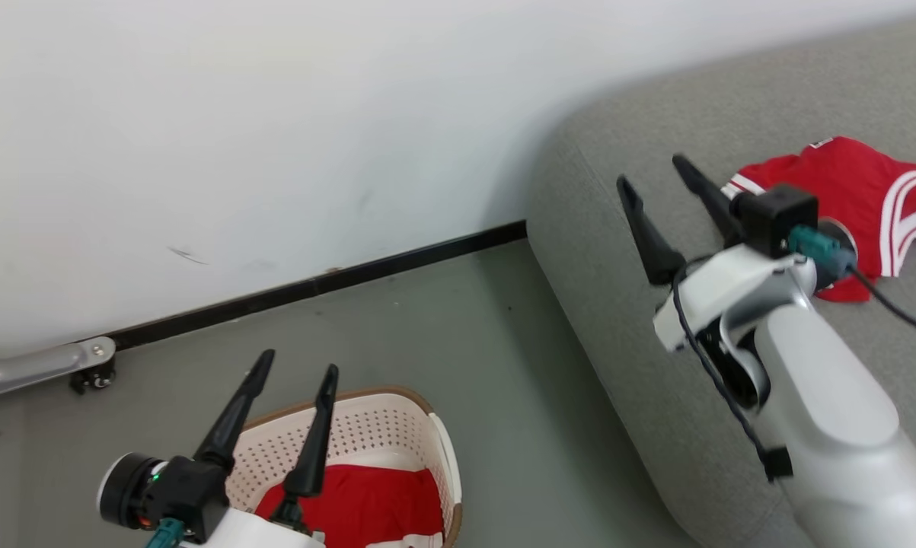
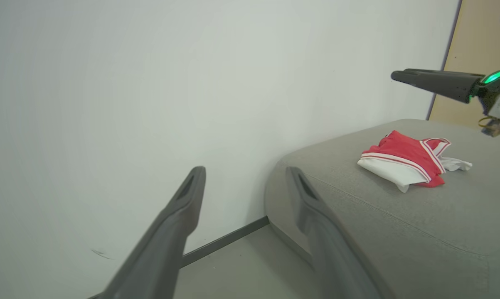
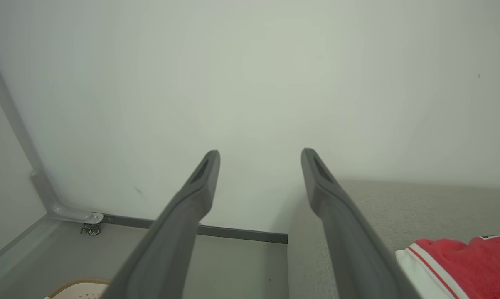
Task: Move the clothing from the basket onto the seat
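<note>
Risk: with my left gripper (image 1: pixel 299 361) and right gripper (image 1: pixel 652 171) both spread empty, a shallow pinch on the red garment (image 1: pixel 366 498) in the oval cream-white perforated basket (image 1: pixel 442 441) could drop it short of the grey woven seat (image 1: pixel 595 228), where the red-and-white top (image 1: pixel 846 183) lies.

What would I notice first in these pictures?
A bright red top lies on the grey seat at the right. Another red garment sits in the white basket on the floor, lower left. The left gripper at lower left and right gripper at the right are both open.
</note>
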You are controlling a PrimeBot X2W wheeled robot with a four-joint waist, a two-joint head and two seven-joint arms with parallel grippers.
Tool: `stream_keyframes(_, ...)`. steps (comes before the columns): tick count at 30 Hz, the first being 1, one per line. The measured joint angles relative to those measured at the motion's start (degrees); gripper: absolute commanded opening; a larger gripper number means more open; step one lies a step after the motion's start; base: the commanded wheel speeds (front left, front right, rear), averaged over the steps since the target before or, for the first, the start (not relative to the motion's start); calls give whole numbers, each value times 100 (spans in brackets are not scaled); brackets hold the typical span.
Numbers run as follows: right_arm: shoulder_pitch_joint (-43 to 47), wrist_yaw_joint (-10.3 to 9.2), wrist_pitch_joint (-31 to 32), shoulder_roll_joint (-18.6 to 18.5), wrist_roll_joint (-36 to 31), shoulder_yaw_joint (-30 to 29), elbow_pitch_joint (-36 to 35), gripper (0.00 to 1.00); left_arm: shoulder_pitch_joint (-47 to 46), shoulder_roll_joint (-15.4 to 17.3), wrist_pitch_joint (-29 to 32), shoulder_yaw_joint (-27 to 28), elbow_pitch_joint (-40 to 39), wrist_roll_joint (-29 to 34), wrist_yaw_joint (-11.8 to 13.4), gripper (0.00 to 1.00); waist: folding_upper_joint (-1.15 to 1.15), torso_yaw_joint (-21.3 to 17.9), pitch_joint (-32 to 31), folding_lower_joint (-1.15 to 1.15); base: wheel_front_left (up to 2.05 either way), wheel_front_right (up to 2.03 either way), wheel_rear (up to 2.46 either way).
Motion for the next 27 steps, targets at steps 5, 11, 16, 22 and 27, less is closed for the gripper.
stream_keyframes(5,392,0,0,-126,204,118,-222,100,52,-55,0,187,78,0,138,100,0,141,-108,0,0,0,0)
stream_keyframes(11,912,0,0,-145,326,357,-517,100,148,-85,0,453,207,-1,291,100,0,360,-249,0,0,0,0)
stream_keyframes(16,1287,0,0,-163,360,477,-725,100,233,-104,0,552,335,0,370,100,0,545,-358,0,0,0,0)
stream_keyframes(22,1662,0,0,-231,305,557,-927,100,325,-124,0,612,495,10,441,100,0,752,-480,0,0,0,0)
stream_keyframes(27,1990,0,0,-248,256,520,-1091,100,452,-134,0,666,644,10,466,100,0,905,-571,0,0,0,0)
